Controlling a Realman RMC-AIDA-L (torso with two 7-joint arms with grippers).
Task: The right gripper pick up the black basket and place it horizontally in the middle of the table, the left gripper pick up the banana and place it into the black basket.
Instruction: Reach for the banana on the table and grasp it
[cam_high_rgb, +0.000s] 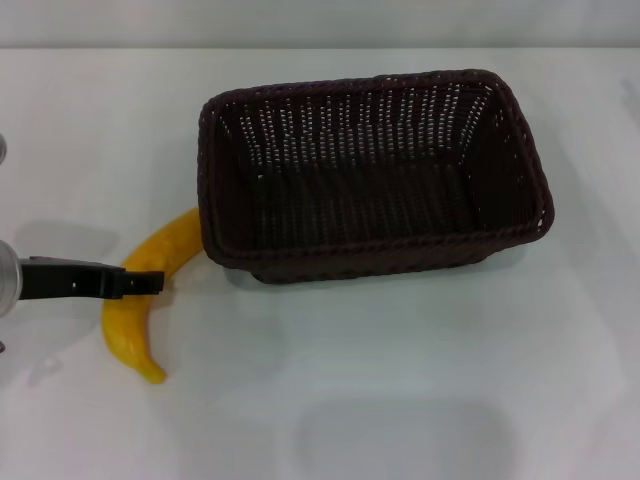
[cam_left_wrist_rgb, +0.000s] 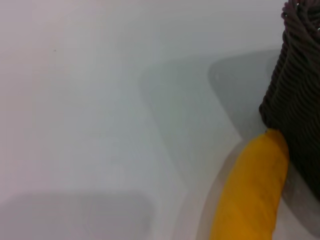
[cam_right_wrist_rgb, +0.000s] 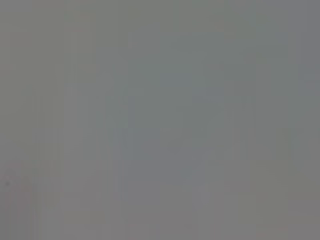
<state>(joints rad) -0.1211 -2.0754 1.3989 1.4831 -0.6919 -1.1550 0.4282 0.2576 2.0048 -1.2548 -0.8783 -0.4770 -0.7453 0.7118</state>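
Reaching in from the left, the left gripper (cam_high_rgb: 148, 284) overlies the banana (cam_high_rgb: 150, 270) beside the black basket (cam_high_rgb: 370, 170); finger state cannot be told.

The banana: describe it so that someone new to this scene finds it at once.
Start at the black basket in the middle of the white table. At its near-left corner lies the banana, one end against the basket's wall, with the left gripper over its middle. It is the only yellow, curved thing there.
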